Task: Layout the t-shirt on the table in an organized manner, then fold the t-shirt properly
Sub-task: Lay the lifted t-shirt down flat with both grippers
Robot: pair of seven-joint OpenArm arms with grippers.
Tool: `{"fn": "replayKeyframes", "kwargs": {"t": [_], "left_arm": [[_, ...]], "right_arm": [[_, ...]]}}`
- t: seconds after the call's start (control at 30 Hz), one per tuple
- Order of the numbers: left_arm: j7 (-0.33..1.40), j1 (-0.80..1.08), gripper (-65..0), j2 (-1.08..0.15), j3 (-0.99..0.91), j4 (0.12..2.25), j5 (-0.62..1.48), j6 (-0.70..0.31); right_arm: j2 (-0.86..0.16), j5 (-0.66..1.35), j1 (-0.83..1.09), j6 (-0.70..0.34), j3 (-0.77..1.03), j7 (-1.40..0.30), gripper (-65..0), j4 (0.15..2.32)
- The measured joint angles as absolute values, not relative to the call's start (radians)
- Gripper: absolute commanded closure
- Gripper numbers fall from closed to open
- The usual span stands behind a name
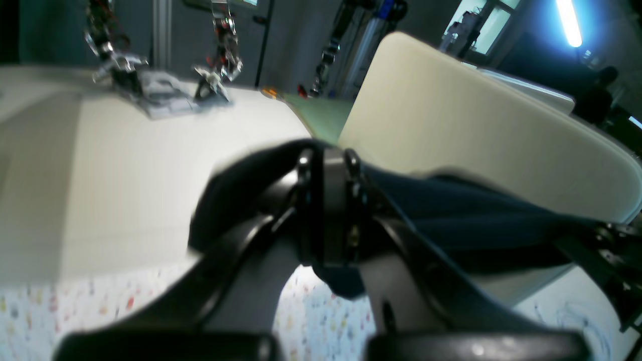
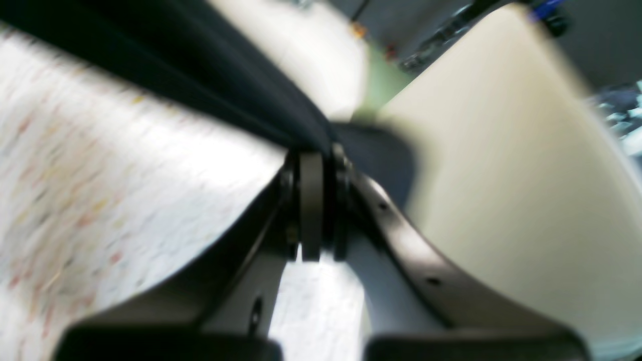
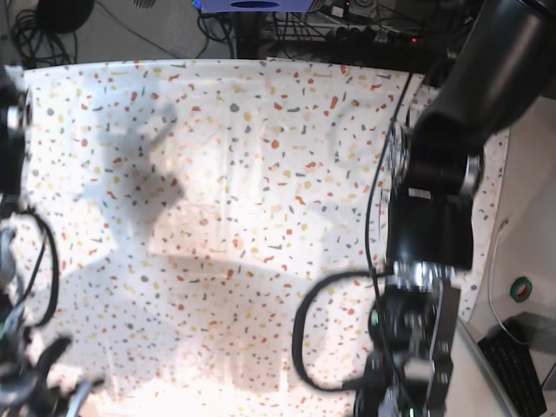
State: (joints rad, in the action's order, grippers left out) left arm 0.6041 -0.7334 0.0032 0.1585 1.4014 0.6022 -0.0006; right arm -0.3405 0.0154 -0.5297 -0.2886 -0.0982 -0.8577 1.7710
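Observation:
In the left wrist view my left gripper (image 1: 328, 165) is shut on a bunch of the black t-shirt (image 1: 476, 215), which stretches taut to the right, above the speckled table (image 1: 100, 311). In the blurred right wrist view my right gripper (image 2: 316, 150) is also shut on the t-shirt (image 2: 200, 65). There the cloth runs taut to the upper left over the table (image 2: 100, 175). In the base view the table (image 3: 261, 174) shows only broad shadows. The t-shirt lies outside that view.
A cream curved panel (image 1: 476, 125) (image 2: 501, 175) rises close behind both grippers. My left arm (image 3: 443, 174) with its looped cable fills the base view's right, my right arm (image 3: 13, 261) its left edge. A keyboard (image 3: 521, 369) sits off the table's right. Other robot arms (image 1: 115, 60) stand far off.

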Motion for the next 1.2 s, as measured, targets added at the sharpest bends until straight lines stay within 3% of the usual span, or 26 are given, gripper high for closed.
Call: {"fn": "replayKeyframes", "kwargs": {"t": [0.2, 0.43, 0.67, 0.7, 0.77, 0.8, 0.87, 0.9, 0.97, 1.03, 1.1, 1.2], "left_arm": [[0.632, -0.387, 0.0, -0.065, 0.161, 1.505, 0.584, 0.003], [0.608, -0.061, 0.0, -0.11, 0.153, 1.404, 0.578, 0.013], [0.46, 0.059, 0.0, -0.182, 0.146, 1.414, 0.59, 0.007], [0.462, 0.067, 0.0, -0.194, 0.146, 1.414, 0.598, 0.004], [0.463, 0.084, 0.0, -0.209, 0.145, 1.414, 0.597, 0.004], [0.461, 0.09, -2.6, -0.217, 0.146, 1.414, 0.596, 0.004], [0.462, 0.107, -23.7, -0.242, 0.145, 1.414, 0.588, 0.007], [0.459, 0.118, -32.7, -0.258, 0.145, 1.414, 0.593, 0.012], [0.459, 0.136, -47.2, -0.284, 0.133, 1.411, 0.59, 0.011], [0.467, 0.145, -57.1, -0.283, 0.05, 1.409, 0.592, 0.006], [0.46, 0.135, -60.6, -0.279, -0.039, 1.411, 0.591, 0.016], [0.46, 0.128, -54.1, -0.289, -0.111, 1.488, 0.585, 0.027]], "right_arm": [[-0.268, 0.011, -0.234, -0.292, -0.1, -0.727, 0.0, 1.696], [-0.153, 0.003, 0.019, -0.29, -0.097, -0.616, 0.0, 1.461], [-0.086, 0.005, 0.144, -0.286, -0.097, -0.593, 0.0, 1.551], [-0.085, 0.004, 0.156, -0.286, -0.097, -0.595, -2.4, 1.57], [-0.081, 0.007, 0.188, -0.286, -0.096, -0.642, -19.8, 1.613], [-0.081, 0.001, 0.205, -0.284, -0.096, -0.663, -26.4, 1.638], [-0.086, -0.007, 0.252, -0.274, -0.093, -0.674, -38.6, 1.697], [-0.088, -0.009, 0.276, -0.272, -0.091, -0.677, -41.4, 1.731], [-0.091, -0.008, 0.313, -0.273, -0.091, -0.681, -41.7, 1.798], [-0.09, -0.002, 0.333, -0.277, -0.094, -0.677, -41.7, 1.856], [-0.091, 0.001, 0.328, -0.278, -0.08, -0.672, -41.7, 1.873], [-0.09, 0.0, 0.246, -0.284, 0.019, -0.677, -41.0, 1.812]]}}
